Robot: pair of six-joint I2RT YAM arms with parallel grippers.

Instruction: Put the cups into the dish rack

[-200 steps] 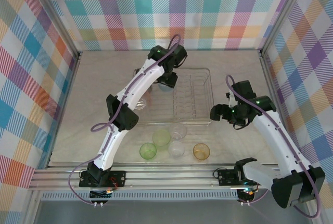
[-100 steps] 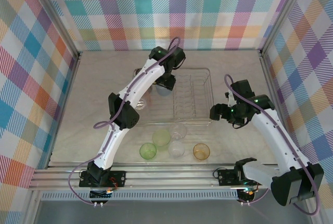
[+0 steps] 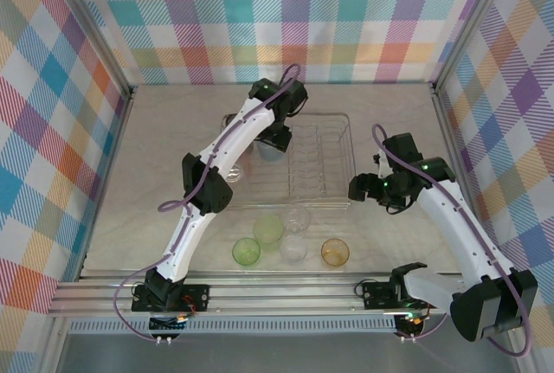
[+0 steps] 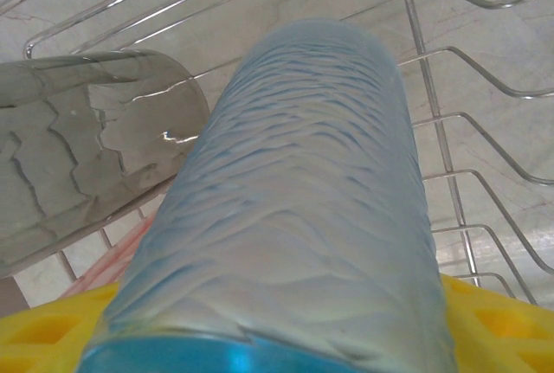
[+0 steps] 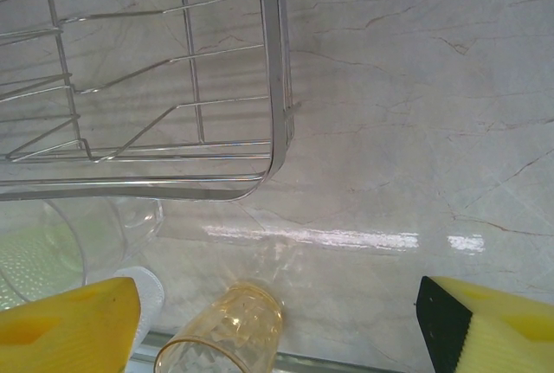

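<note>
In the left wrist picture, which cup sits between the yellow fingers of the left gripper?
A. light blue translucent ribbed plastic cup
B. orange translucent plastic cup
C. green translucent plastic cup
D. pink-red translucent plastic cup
A: the light blue translucent ribbed plastic cup sits between the left gripper's yellow fingers, above the silver wire dish rack.

White arms (image 3: 234, 135) with black joints (image 3: 201, 195), purple cables (image 3: 161, 209), yellow claw fingers (image 5: 69, 321).
</note>
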